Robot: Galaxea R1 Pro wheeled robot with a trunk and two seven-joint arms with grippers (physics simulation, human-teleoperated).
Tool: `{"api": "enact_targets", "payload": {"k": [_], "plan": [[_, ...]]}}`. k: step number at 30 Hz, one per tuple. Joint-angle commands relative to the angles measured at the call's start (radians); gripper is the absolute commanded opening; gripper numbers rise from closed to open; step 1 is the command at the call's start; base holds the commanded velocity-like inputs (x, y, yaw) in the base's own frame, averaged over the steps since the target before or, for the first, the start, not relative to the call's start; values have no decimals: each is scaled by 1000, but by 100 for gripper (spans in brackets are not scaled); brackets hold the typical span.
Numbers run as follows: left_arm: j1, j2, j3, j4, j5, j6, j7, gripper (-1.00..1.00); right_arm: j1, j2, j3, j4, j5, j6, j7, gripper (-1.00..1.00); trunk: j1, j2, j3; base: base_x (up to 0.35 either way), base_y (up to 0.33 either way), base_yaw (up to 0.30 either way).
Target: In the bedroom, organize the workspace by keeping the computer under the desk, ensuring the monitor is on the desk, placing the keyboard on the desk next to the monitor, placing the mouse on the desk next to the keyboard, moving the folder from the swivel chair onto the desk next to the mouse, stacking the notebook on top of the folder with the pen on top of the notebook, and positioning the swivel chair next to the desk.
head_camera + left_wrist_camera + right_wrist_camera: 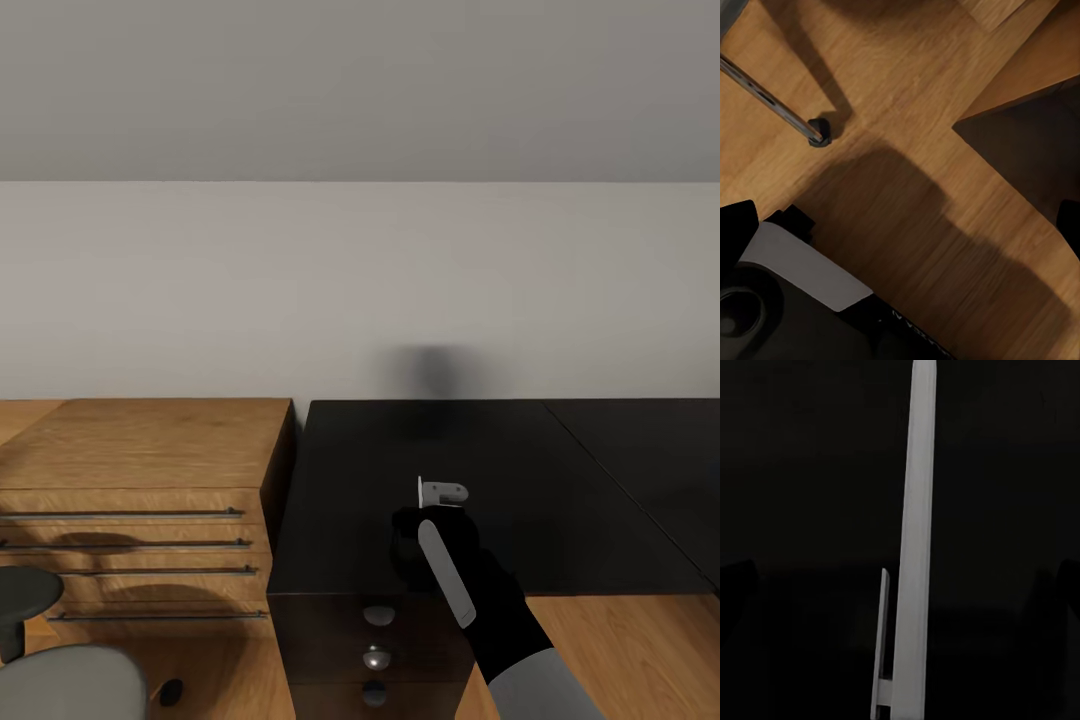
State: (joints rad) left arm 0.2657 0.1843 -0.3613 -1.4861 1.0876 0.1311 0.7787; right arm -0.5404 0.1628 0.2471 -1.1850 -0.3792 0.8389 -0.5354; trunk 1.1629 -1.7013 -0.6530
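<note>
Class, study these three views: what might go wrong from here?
1. The thin pale grey strip-like object sits edge-on at the right gripper above the black desk. It is not gripped, so it may slip or topple.
2. The left gripper hangs near the chrome chair leg and might knock it.

The black top of the desk (500,470) lies bare from its front edge to the wall (360,290), which closes off the far side, so passage over it is hindered only by the right gripper (440,525) itself and the thin pale grey object (445,570) between its open fingers near the front edge. To the left, the way is bounded by a wooden dresser (150,450) set just beside the desk. Lower left, floor space is taken by the swivel chair (60,680), whose chrome leg and caster (817,136) stand on otherwise open wooden floor (915,112).
</note>
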Motion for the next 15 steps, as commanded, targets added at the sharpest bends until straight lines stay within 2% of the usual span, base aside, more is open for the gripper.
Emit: {"api": "enact_targets", "payload": {"k": [1,13,14,15], "plan": [[0,1,-1,-2,2,4,5,100,-1,0,1,-1,-10,2,-10,100,0,0,-1,0,0,0],[0,1,-1,-2,2,4,5,100,0,0,1,-1,-10,3,-11,100,0,0,-1,0,0,0],[0,0,-1,-2,2,4,5,100,-1,0,1,-1,-10,3,-11,-100,0,0,-1,0,0,0],[0,0,-1,-2,2,4,5,100,-1,0,1,-1,-11,3,-11,-100,0,0,-1,0,0,0]]}}
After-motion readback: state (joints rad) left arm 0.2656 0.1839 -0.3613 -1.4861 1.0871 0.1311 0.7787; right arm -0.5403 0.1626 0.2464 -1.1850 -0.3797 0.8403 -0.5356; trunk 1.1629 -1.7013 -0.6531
